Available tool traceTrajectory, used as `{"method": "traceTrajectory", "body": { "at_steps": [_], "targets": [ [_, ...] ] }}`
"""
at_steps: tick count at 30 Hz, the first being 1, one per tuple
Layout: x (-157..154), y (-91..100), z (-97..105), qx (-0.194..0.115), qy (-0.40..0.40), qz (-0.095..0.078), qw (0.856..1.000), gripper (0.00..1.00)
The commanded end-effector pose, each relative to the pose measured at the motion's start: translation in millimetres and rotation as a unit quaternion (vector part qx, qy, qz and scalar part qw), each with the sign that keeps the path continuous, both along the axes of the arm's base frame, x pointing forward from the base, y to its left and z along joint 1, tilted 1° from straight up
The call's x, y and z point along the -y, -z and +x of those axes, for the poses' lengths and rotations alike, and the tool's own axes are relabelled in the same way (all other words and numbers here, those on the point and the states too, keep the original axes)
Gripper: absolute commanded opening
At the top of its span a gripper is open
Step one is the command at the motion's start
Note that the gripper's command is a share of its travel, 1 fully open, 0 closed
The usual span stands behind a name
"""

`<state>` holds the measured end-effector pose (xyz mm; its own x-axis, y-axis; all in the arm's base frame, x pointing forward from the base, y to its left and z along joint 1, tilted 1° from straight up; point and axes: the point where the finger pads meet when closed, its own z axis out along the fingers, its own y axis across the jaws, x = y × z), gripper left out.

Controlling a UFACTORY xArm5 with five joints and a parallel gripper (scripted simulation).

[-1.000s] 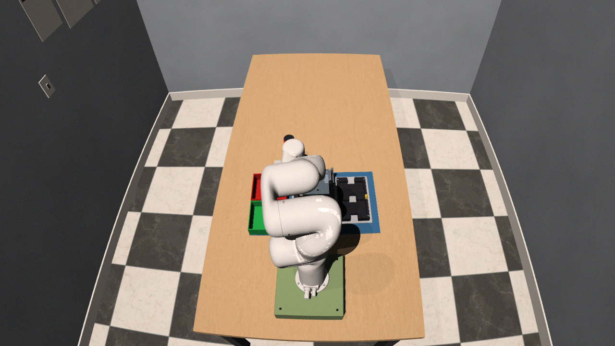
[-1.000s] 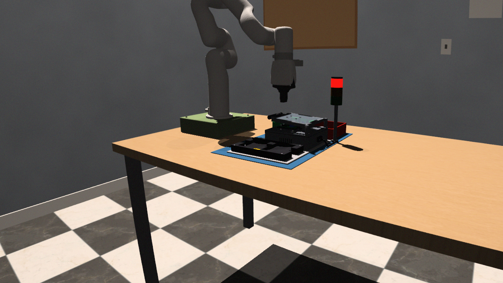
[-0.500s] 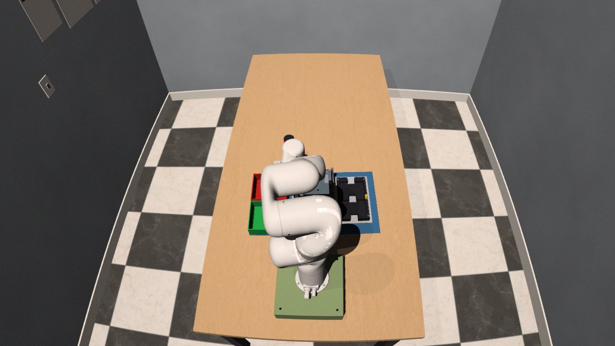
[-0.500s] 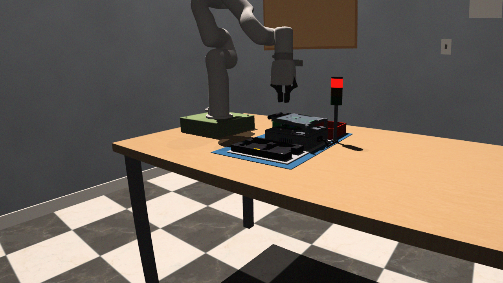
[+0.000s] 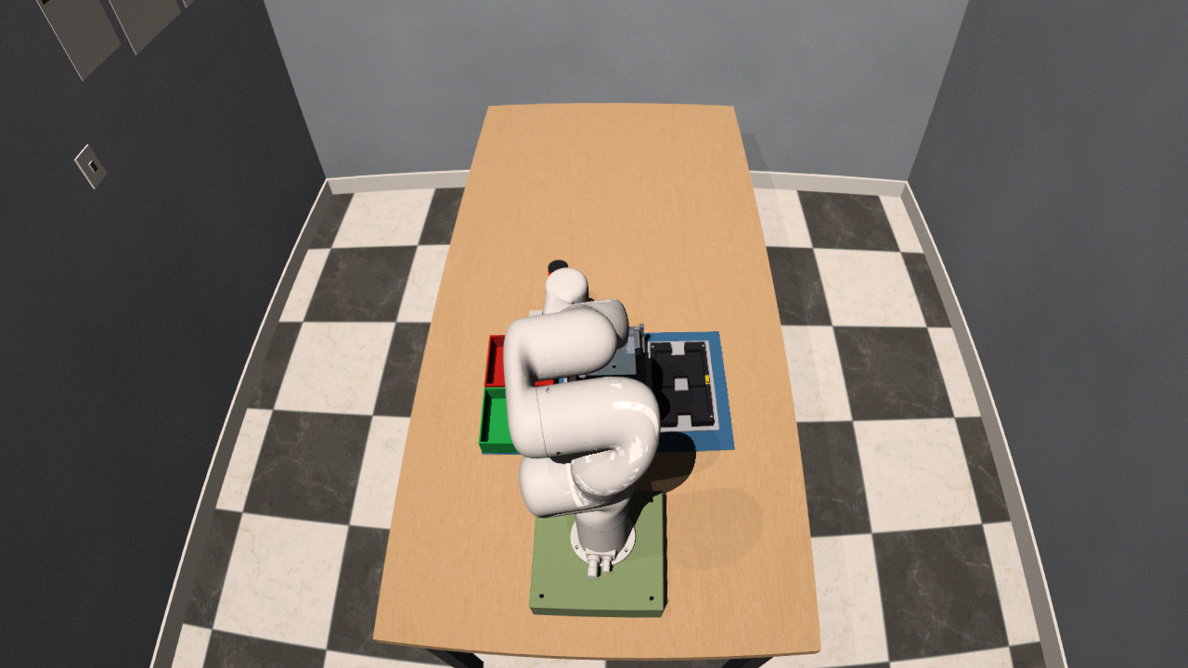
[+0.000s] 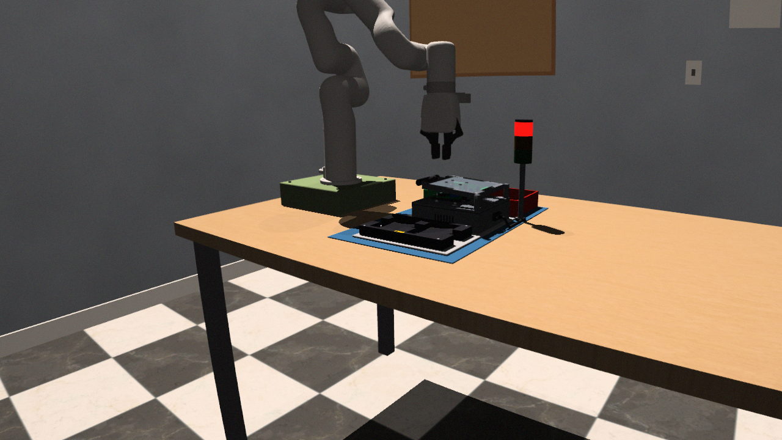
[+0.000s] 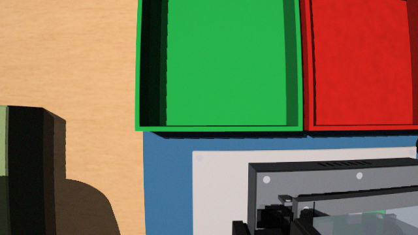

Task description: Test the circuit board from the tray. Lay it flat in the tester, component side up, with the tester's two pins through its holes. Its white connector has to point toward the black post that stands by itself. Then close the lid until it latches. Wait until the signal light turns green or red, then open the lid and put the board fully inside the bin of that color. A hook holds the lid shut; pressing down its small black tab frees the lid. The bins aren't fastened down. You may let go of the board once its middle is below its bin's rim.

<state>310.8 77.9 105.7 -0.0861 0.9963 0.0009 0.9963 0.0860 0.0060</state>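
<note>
Although the arm (image 5: 564,340) (image 6: 333,125) hides most of the tester (image 5: 625,357) (image 6: 462,213) (image 7: 326,164) from above, the exterior view shows the gripper (image 6: 441,155) over it, jaws partly open. Through the lid (image 6: 464,184) (image 7: 366,222), only green bits suggest the board; the red light (image 6: 523,129) glows there.

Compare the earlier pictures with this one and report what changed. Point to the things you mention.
The black fingers (image 6: 435,151), pressed together one second ago, have parted partway and hold nothing. Nothing was taken hold of or let go. The white jointed arm (image 5: 581,415) (image 6: 339,131), black rectangular tray (image 5: 677,366) (image 6: 404,237) and slim signal light (image 5: 557,264) (image 6: 523,129), lit red, stayed as they were.
</note>
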Motion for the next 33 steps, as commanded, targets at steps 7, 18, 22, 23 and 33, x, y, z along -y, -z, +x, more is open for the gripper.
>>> {"method": "traceTrajectory", "body": {
  "at_steps": [7, 18, 22, 23, 33],
  "targets": [
    [0, -1.1, 1, 0.002, 0.0, 0.0, 1.0, 0.28],
    [0, -1.1, 1, 0.002, 0.0, 0.0, 1.0, 0.28],
    [7, -1.0, 2, 0.002, 0.0, 0.0, 1.0, 0.28],
    [10, -1.0, 2, 0.002, 0.0, 0.0, 1.0, 0.28],
    [43, -0.7, 4, 0.001, 0.0, 0.0, 1.0, 0.28]
  ]
}}
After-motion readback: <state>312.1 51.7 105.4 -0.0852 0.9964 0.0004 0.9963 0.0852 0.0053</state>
